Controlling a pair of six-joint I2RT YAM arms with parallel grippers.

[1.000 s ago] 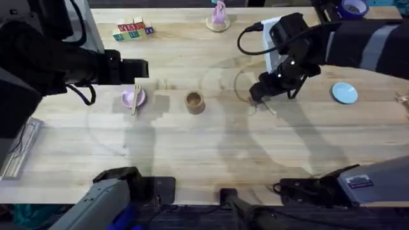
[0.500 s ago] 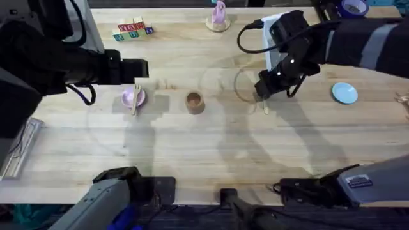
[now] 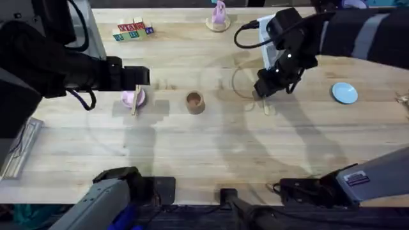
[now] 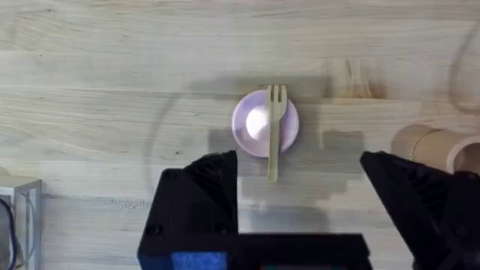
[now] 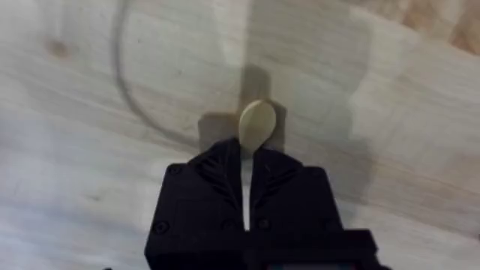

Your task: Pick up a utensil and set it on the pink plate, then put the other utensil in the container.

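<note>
The pale pink plate [image 3: 132, 97] [image 4: 259, 124] lies left of centre with the wooden fork [image 3: 135, 99] [image 4: 274, 132] resting across it, handle overhanging the rim. My left gripper [image 3: 138, 77] [image 4: 300, 191] hovers open above the plate and holds nothing. The brown cylindrical container [image 3: 194, 102] [image 4: 437, 147] stands upright to the plate's right. Farther right, my right gripper [image 3: 264, 91] [image 5: 246, 156] is shut on the wooden spoon [image 3: 266, 106] [image 5: 256, 124]. The spoon's oval bowl sticks out past the fingertips, and its shadow falls on the table beneath.
Coloured letter blocks [image 3: 131, 29] and a pink figure on a round base [image 3: 218, 18] stand along the far edge. A light blue plate [image 3: 344, 92] lies right of the right arm. A metal rack [image 3: 16, 153] lies at the left edge.
My right gripper has closed on the spoon, and the spoon has swung from slanted to nearly straight. The left arm has barely shifted.
</note>
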